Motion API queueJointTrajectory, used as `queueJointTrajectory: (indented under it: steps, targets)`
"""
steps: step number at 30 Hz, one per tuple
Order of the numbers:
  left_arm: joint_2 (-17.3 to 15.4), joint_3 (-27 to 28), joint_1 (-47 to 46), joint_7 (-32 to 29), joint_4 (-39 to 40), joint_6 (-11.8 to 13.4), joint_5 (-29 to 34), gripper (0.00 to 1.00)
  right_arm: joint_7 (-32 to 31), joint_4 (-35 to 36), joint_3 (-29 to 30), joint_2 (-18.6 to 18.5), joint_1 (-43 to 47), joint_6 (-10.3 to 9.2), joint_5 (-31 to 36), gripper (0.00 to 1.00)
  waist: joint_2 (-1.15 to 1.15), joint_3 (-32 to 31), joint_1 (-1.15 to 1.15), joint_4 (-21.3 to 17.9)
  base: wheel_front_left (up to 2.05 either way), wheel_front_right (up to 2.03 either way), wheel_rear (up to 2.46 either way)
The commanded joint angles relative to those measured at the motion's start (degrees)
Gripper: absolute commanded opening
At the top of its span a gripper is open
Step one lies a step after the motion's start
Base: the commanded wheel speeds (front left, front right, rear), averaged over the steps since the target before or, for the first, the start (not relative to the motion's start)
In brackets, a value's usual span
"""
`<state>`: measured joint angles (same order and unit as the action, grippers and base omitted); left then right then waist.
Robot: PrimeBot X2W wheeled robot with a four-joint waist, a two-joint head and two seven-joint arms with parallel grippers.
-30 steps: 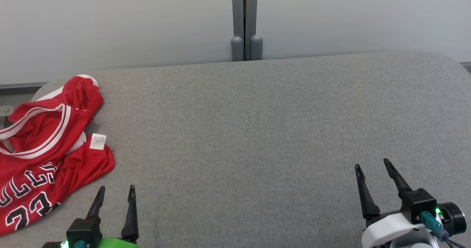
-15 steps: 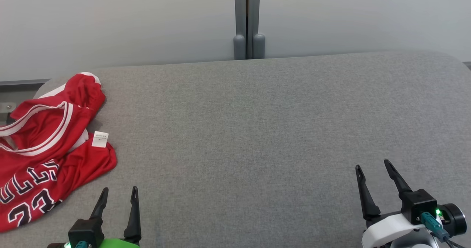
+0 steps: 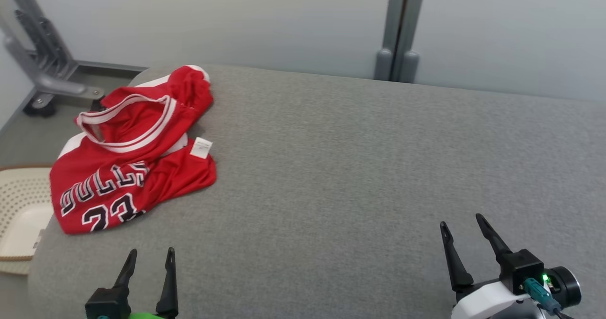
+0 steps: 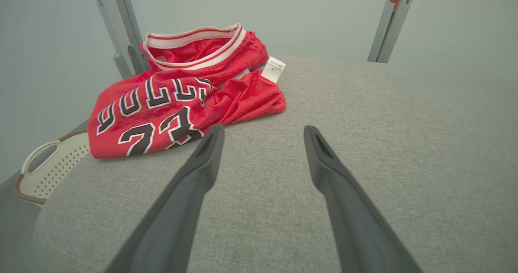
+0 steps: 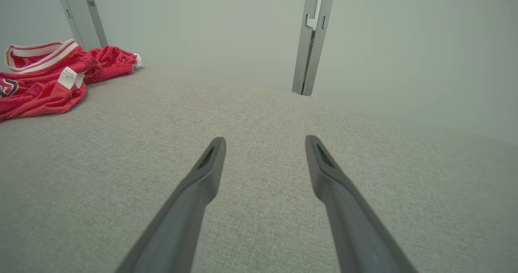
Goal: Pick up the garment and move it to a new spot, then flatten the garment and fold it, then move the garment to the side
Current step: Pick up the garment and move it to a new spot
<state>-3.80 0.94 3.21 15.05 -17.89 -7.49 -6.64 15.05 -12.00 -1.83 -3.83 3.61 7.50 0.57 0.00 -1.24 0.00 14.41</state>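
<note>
Our left end effector (image 3: 151, 251) hangs released at the near left and our right end effector (image 3: 460, 220) is likewise spread at the near right, both ungripping. Beyond the left one, across a strip of grey counter (image 3: 355, 167), lies the garment (image 3: 137, 167) at the far-left corner. It is a crumpled red jersey with white-trimmed neckline, dark lettering and a white label (image 3: 201, 147). A cream perforated basket (image 3: 19, 210) sits further left.

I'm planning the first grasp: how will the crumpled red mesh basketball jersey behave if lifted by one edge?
The red mesh jersey lies in soft folds, so it will probably hang limp and unfold. Its thin weave looks light. Pushed across the grey fabric surface, it would likely bunch rather than slide.
</note>
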Motion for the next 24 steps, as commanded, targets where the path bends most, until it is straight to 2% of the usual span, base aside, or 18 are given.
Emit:
queueJointTrajectory:
  steps: [1, 7, 14, 20, 24]
  targets:
    - [-0.66, 0.82, 0.93, 0.18, 0.08, 0.07, 0.06, 1.0, 0.2, -0.37, -0.73, 0.21, -0.97, -0.02, -0.42, 1.0, 0.0, -1.19, 0.0, 8.55, 0.0, 0.0, 0.0]
    - [-1.05, 1.82, 1.52, 0.13, 0.42, 0.05, 0.06, 1.0, 0.19, -1.68, -2.63, 0.31, -2.19, -0.03, -0.65, 1.0, 0.0, -1.37, 0.0, 11.94, 0.0, 0.0, 0.0]
    - [-0.61, 1.04, -0.39, 0.13, -0.29, 0.02, -1.2, 1.0, 0.2, -1.82, -3.28, 0.23, -2.74, -0.04, -0.52, 1.0, 0.0, 0.25, 0.0, 9.86, 0.0, 0.0, 0.0]
    - [-2.07, -1.88, -9.46, 0.13, -3.8, 0.02, -6.09, 1.0, 0.2, -0.8, -2.97, -1.2, -6.31, -0.04, 0.92, 1.0, 0.0, 7.81, 0.0, 6.28, 0.0, 0.0, 0.0]
    - [-5.81, -5.47, -21.06, -1.1, -9.81, 0.01, -11.96, 1.0, 0.2, -0.21, -3.9, -2.98, -11.74, -0.04, 2.53, 1.0, 0.0, 16.95, 0.0, 3.74, 0.0, 0.0, 0.0]
